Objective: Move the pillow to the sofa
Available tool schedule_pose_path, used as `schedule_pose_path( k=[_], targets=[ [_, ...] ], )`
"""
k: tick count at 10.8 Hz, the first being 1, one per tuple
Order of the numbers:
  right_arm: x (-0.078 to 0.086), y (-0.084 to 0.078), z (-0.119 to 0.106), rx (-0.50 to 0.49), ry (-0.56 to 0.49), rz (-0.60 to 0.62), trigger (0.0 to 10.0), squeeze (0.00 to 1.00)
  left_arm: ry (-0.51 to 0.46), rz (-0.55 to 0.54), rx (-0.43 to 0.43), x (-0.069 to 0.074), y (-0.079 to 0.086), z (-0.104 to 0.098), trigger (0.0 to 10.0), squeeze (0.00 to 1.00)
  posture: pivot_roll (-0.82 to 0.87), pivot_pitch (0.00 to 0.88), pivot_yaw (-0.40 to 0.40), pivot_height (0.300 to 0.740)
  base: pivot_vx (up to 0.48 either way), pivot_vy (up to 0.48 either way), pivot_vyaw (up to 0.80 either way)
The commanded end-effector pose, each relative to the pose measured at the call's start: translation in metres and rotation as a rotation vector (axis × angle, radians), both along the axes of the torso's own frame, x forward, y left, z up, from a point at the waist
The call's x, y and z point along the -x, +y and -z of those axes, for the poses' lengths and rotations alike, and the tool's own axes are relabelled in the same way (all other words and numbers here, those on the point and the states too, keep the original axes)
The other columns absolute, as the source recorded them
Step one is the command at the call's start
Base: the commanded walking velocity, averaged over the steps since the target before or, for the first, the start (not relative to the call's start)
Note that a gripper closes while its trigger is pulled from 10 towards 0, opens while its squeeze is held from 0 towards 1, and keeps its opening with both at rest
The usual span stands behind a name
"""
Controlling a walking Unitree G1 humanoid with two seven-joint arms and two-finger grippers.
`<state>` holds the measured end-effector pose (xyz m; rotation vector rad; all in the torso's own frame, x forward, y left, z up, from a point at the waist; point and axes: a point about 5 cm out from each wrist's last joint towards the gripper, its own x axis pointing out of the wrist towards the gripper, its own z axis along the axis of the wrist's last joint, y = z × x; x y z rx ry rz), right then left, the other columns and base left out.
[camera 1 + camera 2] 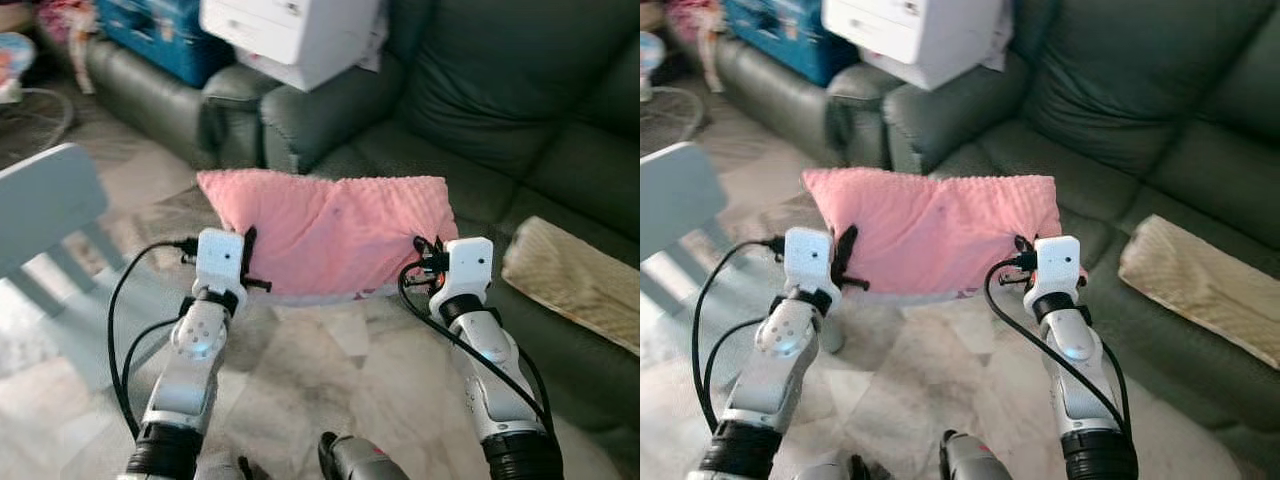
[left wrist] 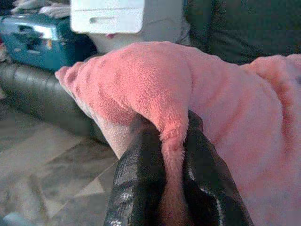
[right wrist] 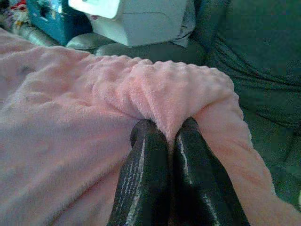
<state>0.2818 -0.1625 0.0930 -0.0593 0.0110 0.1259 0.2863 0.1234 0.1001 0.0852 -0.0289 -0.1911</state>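
A fluffy pink pillow (image 1: 325, 232) hangs in the air between my two arms, just in front of the dark green sofa (image 1: 480, 120). My left gripper (image 1: 250, 262) is shut on the pillow's left edge; in the left wrist view a fold of pink fabric (image 2: 171, 141) is pinched between the black fingers (image 2: 136, 183). My right gripper (image 1: 428, 258) is shut on the pillow's right edge, its fingers (image 3: 146, 179) closed over a bunched fold. The pillow's far edge reaches over the front of the sofa seat.
A white plastic drawer unit (image 1: 290, 35) sits on the sofa's armrest. A blue case (image 1: 160, 30) lies on a second sofa at the back left. A beige cushion (image 1: 575, 280) rests on the seat at right. A pale blue chair (image 1: 50, 215) stands at left on the marble floor (image 1: 320, 390).
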Motion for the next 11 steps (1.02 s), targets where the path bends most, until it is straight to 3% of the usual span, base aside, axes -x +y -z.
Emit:
schedule_pose_path(
  k=[1, 11],
  targets=[
    [-0.0005, -0.0026, -0.0052, 0.008, -0.016, 0.008, 10.0, 0.00, -0.032, 0.042, 0.015, -0.0004, -0.0061, -0.0067, 10.0, 0.00, -0.06, 0.084, -0.035, 0.740, 0.000, 0.000, -0.80],
    [0.0013, -0.0027, -0.0044, 0.008, -0.009, 0.004, 10.0, 0.00, -0.024, 0.076, 0.035, 0.0016, -0.0096, -0.0053, 10.0, 0.00, -0.06, 0.094, -0.034, 0.740, 0.300, 0.000, -0.70]
  ],
)
